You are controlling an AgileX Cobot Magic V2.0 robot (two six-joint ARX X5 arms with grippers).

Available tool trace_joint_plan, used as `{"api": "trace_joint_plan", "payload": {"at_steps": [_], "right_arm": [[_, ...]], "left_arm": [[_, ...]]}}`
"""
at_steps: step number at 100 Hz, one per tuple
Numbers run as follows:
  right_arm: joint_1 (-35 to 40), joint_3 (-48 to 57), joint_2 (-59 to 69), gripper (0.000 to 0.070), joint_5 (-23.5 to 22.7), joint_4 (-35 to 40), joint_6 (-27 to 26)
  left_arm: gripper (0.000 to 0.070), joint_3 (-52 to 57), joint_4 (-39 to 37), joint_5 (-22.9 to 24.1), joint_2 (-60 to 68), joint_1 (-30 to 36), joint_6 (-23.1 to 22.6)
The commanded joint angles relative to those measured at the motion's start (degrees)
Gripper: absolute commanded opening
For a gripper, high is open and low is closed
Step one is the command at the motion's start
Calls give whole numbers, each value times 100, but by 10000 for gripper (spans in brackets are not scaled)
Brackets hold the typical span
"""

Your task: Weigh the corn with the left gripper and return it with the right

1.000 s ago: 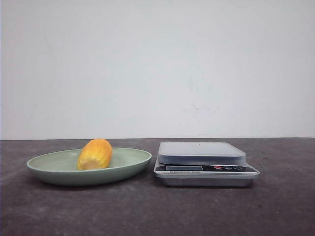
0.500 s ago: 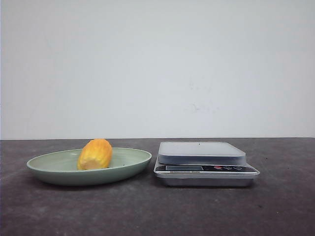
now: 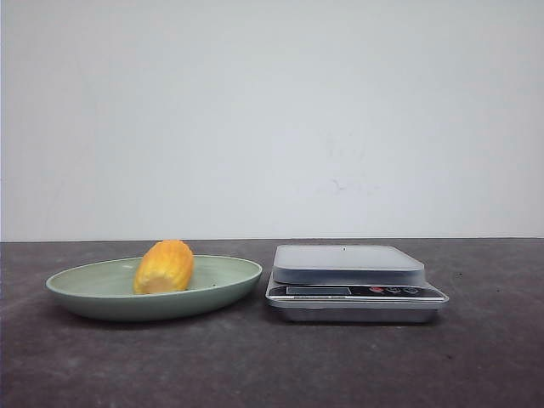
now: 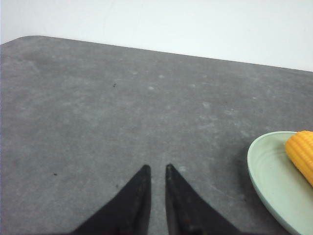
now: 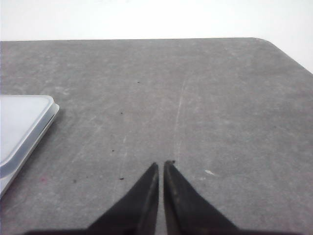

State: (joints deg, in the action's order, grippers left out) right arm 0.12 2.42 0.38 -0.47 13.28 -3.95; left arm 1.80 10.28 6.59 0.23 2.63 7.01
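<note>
The corn point(image 3: 164, 266), a stubby yellow-orange cob piece, lies in the green plate point(image 3: 229, 285) on the left of the table. A silver digital scale point(image 3: 348, 263) stands just right of the plate, its platform bare. No gripper shows in the front view. In the left wrist view my left gripper point(image 4: 157, 168) is shut and empty over bare table, with the plate's rim point(image 4: 257, 171) and the corn point(image 4: 303, 152) off to one side. In the right wrist view my right gripper point(image 5: 162, 164) is shut and empty, the scale's corner point(image 5: 24, 122) apart from it.
The table is a dark grey mat point(image 3: 272, 365) against a white wall. The mat's rounded far corners show in both wrist views.
</note>
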Motion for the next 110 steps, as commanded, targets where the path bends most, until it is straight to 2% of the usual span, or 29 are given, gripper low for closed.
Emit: {"api": "trace_joint_plan", "payload": {"at_steps": [1, 10, 25, 39, 54, 70, 74, 78, 81, 82, 83, 84, 85, 86, 88, 91, 99, 110], "right_arm": [[17, -37, -13, 10, -17, -11, -70], [17, -37, -13, 10, -17, 2, -120], [17, -17, -13, 6, -26, -35, -651], [17, 391, 92, 4, -205, 9, -1235], [17, 1272, 675, 3, -404, 81, -1447], [17, 2531, 1738, 12, -566, 632, -1384], [17, 2835, 1985, 84, -579, 778, -1290], [17, 3106, 2212, 254, -586, 872, -1211], [20, 3289, 2356, 406, -636, 916, -1167], [20, 3346, 2400, 451, -671, 922, -1156], [20, 3401, 2441, 489, -708, 929, -1147], [20, 3456, 2481, 518, -739, 933, -1145], [20, 3508, 2520, 538, -774, 938, -1147], [20, 3563, 2557, 550, -809, 944, -1152], [26, 3668, 2632, 551, -885, 953, -1152], [42, 3821, 2739, 550, -973, 970, -1147], [111, 4227, 2959, 550, -1029, 1108, -1058], [262, 4780, 3211, 550, -1029, 1394, -855]], "left_arm": [[16, -87, 50, 44, 0, -4, -9], [17, -87, 35, 44, 0, -4, -13], [12, -87, -149, 42, 0, -4, 57], [15, 157, -212, -240, 37, 7, 964], [15, 1027, -216, -343, 518, 11, 1478], [14, 2422, 52, -487, 1556, 11, 1451], [14, 2785, 221, -610, 1821, 11, 1368], [46, 3171, 356, -769, 2122, 11, 1241], [129, 3436, 417, -901, 2339, 11, 1180], [188, 3563, 448, -970, 2441, 11, 1178], [209, 3604, 457, -990, 2474, 11, 1178], [273, 3727, 490, -1060, 2573, 11, 1178], [293, 3764, 501, -1084, 2605, 11, 1178], [349, 3882, 531, -1156, 2697, 11, 1176], [406, 4028, 566, -1255, 2820, 13, 1176], [438, 4199, 608, -1384, 2957, 13, 1178], [393, 4715, 789, -1622, 3370, 87, 1178], [391, 5252, 946, -1641, 3882, 400, 1143]]}}
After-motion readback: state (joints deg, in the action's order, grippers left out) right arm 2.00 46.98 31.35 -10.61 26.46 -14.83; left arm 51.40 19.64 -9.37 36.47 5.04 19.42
